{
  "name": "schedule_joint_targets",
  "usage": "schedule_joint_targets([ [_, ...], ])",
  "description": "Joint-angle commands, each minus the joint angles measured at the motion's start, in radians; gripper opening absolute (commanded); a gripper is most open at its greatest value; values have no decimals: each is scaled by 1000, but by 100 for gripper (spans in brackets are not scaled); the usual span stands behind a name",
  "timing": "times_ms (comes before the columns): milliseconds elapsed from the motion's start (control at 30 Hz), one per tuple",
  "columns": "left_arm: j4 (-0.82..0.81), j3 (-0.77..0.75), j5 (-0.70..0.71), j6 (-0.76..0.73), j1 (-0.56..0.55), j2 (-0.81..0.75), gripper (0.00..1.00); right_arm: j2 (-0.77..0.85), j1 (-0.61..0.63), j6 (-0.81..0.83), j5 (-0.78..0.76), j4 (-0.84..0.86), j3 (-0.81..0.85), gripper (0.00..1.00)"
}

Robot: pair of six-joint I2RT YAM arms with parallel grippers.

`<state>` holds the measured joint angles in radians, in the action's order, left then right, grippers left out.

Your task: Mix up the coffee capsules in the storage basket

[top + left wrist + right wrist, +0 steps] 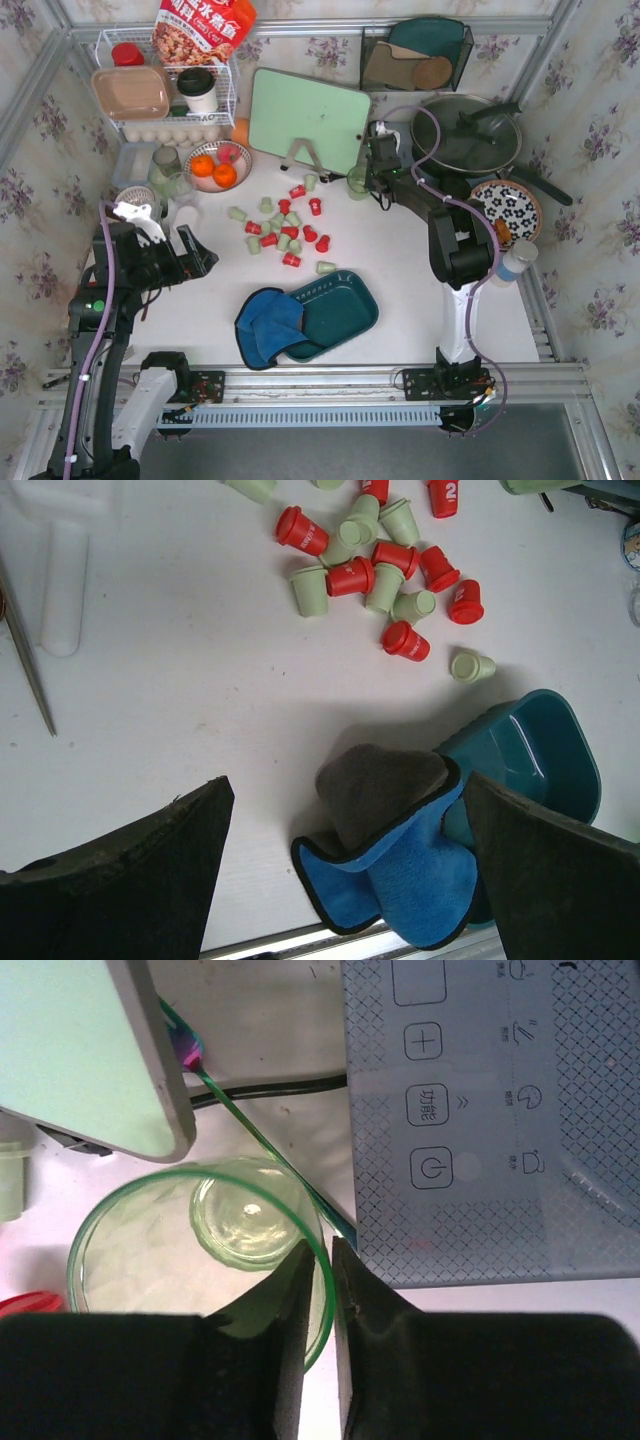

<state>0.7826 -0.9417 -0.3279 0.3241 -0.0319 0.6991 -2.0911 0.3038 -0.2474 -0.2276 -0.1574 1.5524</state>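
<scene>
Red and pale green coffee capsules (pixel 285 232) lie loose on the white table, none in the storage basket (pixel 345 305). In the left wrist view the capsules (pixel 380 565) sit above the teal basket (pixel 535 750). A blue cloth (pixel 268 325) drapes over the basket's left end. My left gripper (pixel 180 262) hovers at the left, wide open and empty (pixel 345 780), above bare table. My right gripper (pixel 368 180) is at the back by a green glass cup (pixel 150 1240). Its jaws (pixel 318 1250) straddle the cup's rim, slightly apart.
A pale green cutting board (pixel 305 115) stands behind the capsules. A pan on a cooker (pixel 465 130) is at the back right, with its control panel (pixel 480 1110) beside the cup. A bowl of oranges (pixel 215 165), a white wire rack (pixel 165 95) and a black mesh holder (pixel 415 55) line the back.
</scene>
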Motion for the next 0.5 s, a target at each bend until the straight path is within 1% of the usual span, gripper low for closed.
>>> schedule_joint_targets([
  [0, -22, 1, -14, 6, 1, -3, 100, -4, 0, 18, -53, -13, 6, 24],
  [33, -23, 1, -15, 6, 0, -3, 100, -4, 1, 20, -63, -12, 7, 27],
  [133, -22, 1, -16, 7, 1, -3, 100, -3, 0, 23, -80, -18, 14, 47],
  [167, -22, 1, -15, 6, 1, -3, 100, -1, 1, 25, -81, -19, 16, 52],
  [233, -23, 1, -14, 5, 1, -3, 100, 9, 0, 24, -78, -23, 19, 56],
  [367, -22, 1, -15, 5, 1, -4, 100, 47, 1, 20, -58, -29, 17, 61],
  [467, -22, 1, -15, 4, 1, -2, 100, 92, 1, 24, -51, -28, 4, 67],
])
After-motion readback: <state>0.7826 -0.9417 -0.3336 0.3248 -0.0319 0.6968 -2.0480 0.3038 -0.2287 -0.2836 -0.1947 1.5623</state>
